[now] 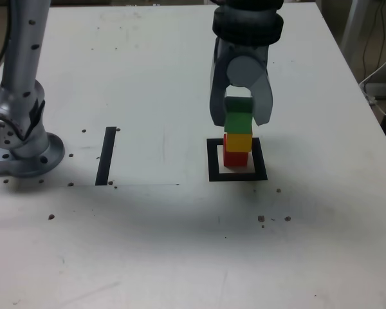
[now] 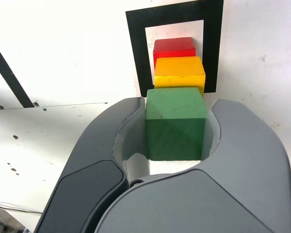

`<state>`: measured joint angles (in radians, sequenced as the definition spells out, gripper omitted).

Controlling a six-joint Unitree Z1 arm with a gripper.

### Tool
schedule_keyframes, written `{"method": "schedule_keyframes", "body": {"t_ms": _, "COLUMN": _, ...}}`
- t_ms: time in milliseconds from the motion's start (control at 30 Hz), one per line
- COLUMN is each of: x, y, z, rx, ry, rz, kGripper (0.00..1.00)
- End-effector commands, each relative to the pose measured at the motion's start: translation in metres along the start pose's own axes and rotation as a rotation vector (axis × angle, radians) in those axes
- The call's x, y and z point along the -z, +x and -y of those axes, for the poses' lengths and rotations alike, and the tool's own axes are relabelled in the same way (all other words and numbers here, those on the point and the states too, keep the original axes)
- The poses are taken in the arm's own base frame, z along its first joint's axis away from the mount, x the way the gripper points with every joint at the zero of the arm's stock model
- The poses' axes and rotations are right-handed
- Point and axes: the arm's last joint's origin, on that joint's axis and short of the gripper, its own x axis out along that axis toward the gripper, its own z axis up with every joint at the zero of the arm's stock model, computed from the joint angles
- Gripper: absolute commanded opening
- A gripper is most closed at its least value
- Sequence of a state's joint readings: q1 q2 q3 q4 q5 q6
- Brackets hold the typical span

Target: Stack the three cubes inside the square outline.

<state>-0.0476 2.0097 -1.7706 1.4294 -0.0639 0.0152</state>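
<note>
Three cubes line up at the square outline (image 1: 260, 159), the red cube (image 1: 235, 158) down within the black border, the yellow cube (image 1: 238, 142) on top of it, and the green cube (image 1: 238, 114) uppermost, pinched between the fingers of the gripper (image 1: 242, 120)! Whether green is actually touching yellow, the views can't settle, and the column looks a little uneven. No lettering or brand can be read on the cubes or the grey jaws.

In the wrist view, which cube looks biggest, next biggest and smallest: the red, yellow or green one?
1. Green cube, the largest
2. Yellow cube
3. Red cube, the smallest, partly hidden behind the yellow one
</note>
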Motion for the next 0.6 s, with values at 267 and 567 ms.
{"method": "schedule_keyframes", "body": {"t_ms": 267, "x": -0.0051, "y": 0.0065, "z": -0.0014, "rx": 0.003, "ry": 0.035, "rz": 0.022, "kGripper": 0.84}}
{"method": "schedule_keyframes", "body": {"t_ms": 567, "x": -0.0041, "y": 0.0099, "z": -0.0016, "rx": 0.003, "ry": 0.04, "rz": 0.016, "kGripper": 0.98}}
